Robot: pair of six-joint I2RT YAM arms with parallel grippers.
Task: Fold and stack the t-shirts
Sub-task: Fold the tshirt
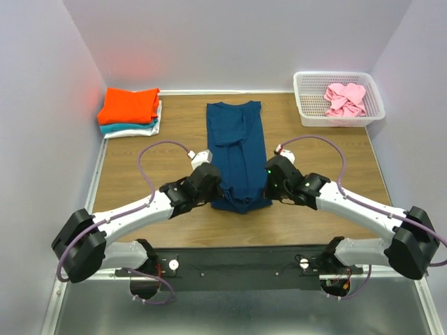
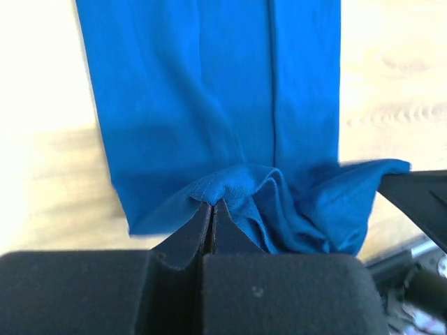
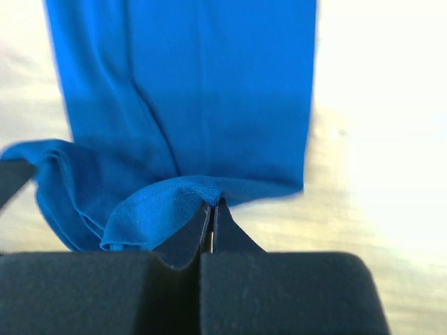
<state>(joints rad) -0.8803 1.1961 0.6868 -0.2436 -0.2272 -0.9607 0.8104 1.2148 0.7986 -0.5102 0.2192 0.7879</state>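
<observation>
Metal sill (image 1: 244, 310) fronts wooden tabletop (image 1: 178, 118) bearing blue t-shirt (image 1: 237, 139); lilac walls (image 1: 230, 42) surround.

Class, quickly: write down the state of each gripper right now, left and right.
Left gripper: shut on the blue t-shirt, at its near hem.
Right gripper: shut on the same hem, other corner.

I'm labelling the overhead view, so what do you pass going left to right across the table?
Folded t-shirt stack → left gripper → blue t-shirt → right gripper → white basket.
</observation>
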